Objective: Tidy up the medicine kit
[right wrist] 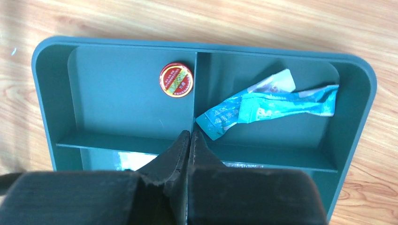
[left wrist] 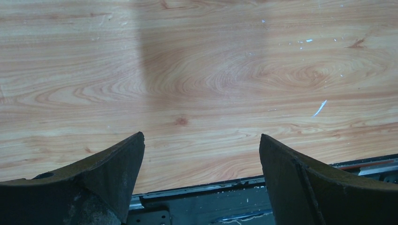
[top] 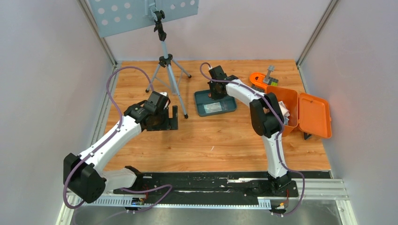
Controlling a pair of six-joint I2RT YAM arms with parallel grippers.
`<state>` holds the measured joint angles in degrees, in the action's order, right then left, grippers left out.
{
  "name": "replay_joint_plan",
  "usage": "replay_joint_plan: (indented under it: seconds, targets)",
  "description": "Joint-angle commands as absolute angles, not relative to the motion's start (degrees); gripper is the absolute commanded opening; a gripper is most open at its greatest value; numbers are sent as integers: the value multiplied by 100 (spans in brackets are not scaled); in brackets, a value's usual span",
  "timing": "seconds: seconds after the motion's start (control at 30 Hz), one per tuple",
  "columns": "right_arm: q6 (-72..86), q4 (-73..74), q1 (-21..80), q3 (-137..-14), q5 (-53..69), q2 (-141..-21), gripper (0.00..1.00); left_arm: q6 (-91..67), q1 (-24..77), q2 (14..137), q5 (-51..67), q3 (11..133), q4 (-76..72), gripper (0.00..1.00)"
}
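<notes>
Right claw (right wrist: 190, 137) is clenched, fingers pinching the teal tray (right wrist: 44, 89) at its central divider. A red round tin (right wrist: 176, 79) and blue sachets (right wrist: 277, 104) are lying in separate compartments. Left claw (left wrist: 202, 145) is hanging released above bare desk (left wrist: 197, 70). Medicine kit (top: 313, 115) is sitting open, lid back, near the desk's right edge.

The right end effector (top: 216, 96) grips a teal tray (top: 202, 110) on the tabletop (top: 211, 145). The orange medicine kit (top: 313, 115) lies open nearby.
</notes>
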<state>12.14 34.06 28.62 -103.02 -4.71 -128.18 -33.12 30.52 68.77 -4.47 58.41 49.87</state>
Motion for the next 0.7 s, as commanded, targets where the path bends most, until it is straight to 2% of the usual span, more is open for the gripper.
replay_joint_plan:
  seconds: [0.0,0.37,0.67]
  targets:
    - [750,3450,2863,-10229,-89,-12241,0,-3352,3041,6723,-395,5853,4857,100]
    - [-673,3668,2865,-9442,401,-10964,0,-3460,3036,6647,-132,5684,4668,100]
    - [-1412,5034,2874,-10074,699,-10825,0,-3235,3037,6747,-115,5735,4573,100]
